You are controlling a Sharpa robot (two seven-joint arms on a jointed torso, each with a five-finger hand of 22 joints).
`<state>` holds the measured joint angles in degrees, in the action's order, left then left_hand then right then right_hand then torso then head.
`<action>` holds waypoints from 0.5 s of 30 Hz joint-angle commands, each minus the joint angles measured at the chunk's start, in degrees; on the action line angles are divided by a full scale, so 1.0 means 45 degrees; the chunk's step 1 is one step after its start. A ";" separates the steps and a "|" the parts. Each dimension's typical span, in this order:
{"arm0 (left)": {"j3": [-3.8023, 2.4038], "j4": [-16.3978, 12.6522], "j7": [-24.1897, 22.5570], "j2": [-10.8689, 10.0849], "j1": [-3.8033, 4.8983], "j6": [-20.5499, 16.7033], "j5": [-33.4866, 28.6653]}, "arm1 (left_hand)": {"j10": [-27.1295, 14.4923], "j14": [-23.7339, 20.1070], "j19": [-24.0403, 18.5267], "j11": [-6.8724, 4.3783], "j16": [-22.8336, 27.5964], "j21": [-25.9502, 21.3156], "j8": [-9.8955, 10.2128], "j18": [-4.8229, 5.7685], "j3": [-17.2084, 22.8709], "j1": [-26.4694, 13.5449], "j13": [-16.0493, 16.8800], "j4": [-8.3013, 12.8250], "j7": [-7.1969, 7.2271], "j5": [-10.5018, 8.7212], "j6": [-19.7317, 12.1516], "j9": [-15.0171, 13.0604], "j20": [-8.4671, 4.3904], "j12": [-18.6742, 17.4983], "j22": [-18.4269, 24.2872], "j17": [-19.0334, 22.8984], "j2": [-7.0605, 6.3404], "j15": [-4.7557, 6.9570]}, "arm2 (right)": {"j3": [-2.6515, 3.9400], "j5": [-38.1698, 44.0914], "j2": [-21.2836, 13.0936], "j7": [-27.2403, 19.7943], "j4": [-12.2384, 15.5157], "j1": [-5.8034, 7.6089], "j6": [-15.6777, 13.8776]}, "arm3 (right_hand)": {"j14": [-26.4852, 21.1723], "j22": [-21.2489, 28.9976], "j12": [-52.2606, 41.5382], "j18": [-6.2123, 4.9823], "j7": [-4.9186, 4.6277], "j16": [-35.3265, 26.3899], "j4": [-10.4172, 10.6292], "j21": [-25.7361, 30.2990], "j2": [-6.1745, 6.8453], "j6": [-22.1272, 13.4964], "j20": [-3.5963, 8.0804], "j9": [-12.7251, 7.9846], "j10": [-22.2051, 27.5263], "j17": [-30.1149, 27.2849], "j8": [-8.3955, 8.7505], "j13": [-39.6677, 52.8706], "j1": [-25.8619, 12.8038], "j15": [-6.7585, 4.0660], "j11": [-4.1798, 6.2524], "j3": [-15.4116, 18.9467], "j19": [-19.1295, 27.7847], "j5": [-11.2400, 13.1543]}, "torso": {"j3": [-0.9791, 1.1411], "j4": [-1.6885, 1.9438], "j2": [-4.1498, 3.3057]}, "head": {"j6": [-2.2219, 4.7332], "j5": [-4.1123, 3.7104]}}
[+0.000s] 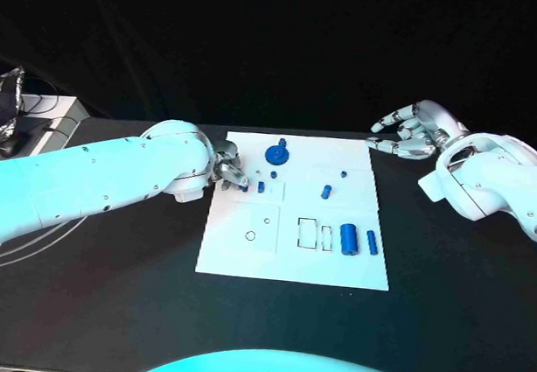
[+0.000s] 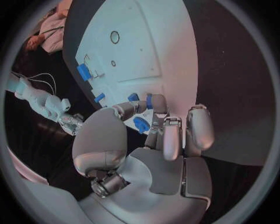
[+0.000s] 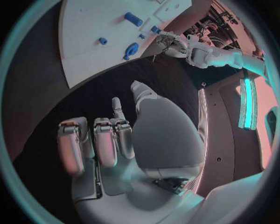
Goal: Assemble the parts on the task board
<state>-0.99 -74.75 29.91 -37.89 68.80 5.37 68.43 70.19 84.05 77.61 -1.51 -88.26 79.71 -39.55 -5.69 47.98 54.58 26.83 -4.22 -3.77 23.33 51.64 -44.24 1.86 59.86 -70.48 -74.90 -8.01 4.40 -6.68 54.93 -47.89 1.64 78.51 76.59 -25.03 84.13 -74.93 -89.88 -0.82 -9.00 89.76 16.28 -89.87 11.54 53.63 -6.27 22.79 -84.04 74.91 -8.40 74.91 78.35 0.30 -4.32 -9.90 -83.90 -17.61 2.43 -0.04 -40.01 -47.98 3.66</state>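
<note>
We see the left hand (image 1: 229,172) pinching a small blue part (image 2: 140,124) over the task board (image 1: 294,258); a loose pinch could drop it. Our right hand (image 1: 407,128) hovers with fingers loosely curled around nothing, beside the board

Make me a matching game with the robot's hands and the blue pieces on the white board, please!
Things:
1. left hand
2. right hand
3. round blue gear
4. two long blue cylinders

Places or states:
A. lying side by side on the board's near right part
B. over the black table, off the board's far right corner, holding nothing
C. at the board's left edge, fingers on a small blue part
D. at the far end of the task board

Pairs: 1-C, 2-B, 3-D, 4-A
</note>
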 commanded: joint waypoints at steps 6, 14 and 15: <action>0.0003 0.0013 0.0029 0.0033 -0.0006 0.0251 0.0073 | 0.0143 0.1151 0.0091 -0.0025 -0.0074 0.0045 -0.0047 0.0251 0.2458 0.0035 0.0051 0.2478 0.0228 0.0103 0.0330 0.0002 -0.0015 0.0070 -0.0009 -0.2731 0.0118 0.0068 | 0.0007 0.0119 0.0013 -0.0099 0.0001 -0.0006 0.0199 | 0.1276 -0.3349 -0.0008 0.0182 -0.0001 0.0015 0.0038 -0.0028 -0.0010 -0.0079 0.0050 0.0012 -0.1306 0.3239 -0.0040 0.3336 -0.0106 -0.0040 0.0005 0.0029 -0.1356 -0.0058 | 0.0005 -0.0008 0.0000 | -0.0040 0.0010; 0.0022 0.0082 0.0043 0.0044 -0.0041 0.0418 0.0057 | 0.0150 0.1149 0.0080 -0.0027 -0.0071 0.0037 -0.0045 0.0247 0.2460 0.0031 0.0053 0.2482 0.0229 0.0115 0.0338 0.0007 -0.0018 0.0068 0.0009 -0.2725 0.0111 0.0070 | 0.0007 0.0127 0.0010 -0.0092 -0.0006 -0.0008 0.0217 | 0.1276 -0.3349 -0.0008 0.0182 -0.0001 0.0015 0.0038 -0.0028 -0.0010 -0.0079 0.0050 0.0012 -0.1306 0.3239 -0.0040 0.3336 -0.0106 -0.0040 0.0005 0.0029 -0.1356 -0.0058 | 0.0007 0.0001 0.0011 | -0.0063 -0.0015; 0.0024 0.0084 0.0043 0.0046 -0.0044 0.0452 0.0054 | 0.0150 0.1149 0.0080 -0.0027 -0.0071 0.0037 -0.0045 0.0247 0.2460 0.0031 0.0053 0.2482 0.0229 0.0115 0.0338 0.0007 -0.0018 0.0068 0.0009 -0.2725 0.0111 0.0070 | 0.0007 0.0127 0.0010 -0.0092 -0.0006 -0.0009 0.0218 | 0.1276 -0.3349 -0.0008 0.0182 -0.0001 0.0015 0.0038 -0.0028 -0.0010 -0.0079 0.0050 0.0012 -0.1306 0.3239 -0.0040 0.3336 -0.0106 -0.0040 0.0005 0.0029 -0.1356 -0.0058 | 0.0005 0.0003 0.0012 | -0.0062 -0.0018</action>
<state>-0.96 -74.44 29.97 -37.75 68.73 5.88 68.46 70.29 84.05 77.60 -1.44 -88.26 79.71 -39.57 -5.69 47.97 54.58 27.01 -4.22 -3.77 23.74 51.64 -44.23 1.86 59.86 -70.47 -74.90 -8.01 4.40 -6.68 54.96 -47.86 1.66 78.45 76.57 -24.87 84.13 -74.92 -89.88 -0.82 -9.00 89.76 16.28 -89.87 11.54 53.64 -6.27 22.78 -84.04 74.91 -8.40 74.91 78.35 0.30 -4.32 -9.90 -83.90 -17.61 2.46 -0.07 -39.98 -48.24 3.66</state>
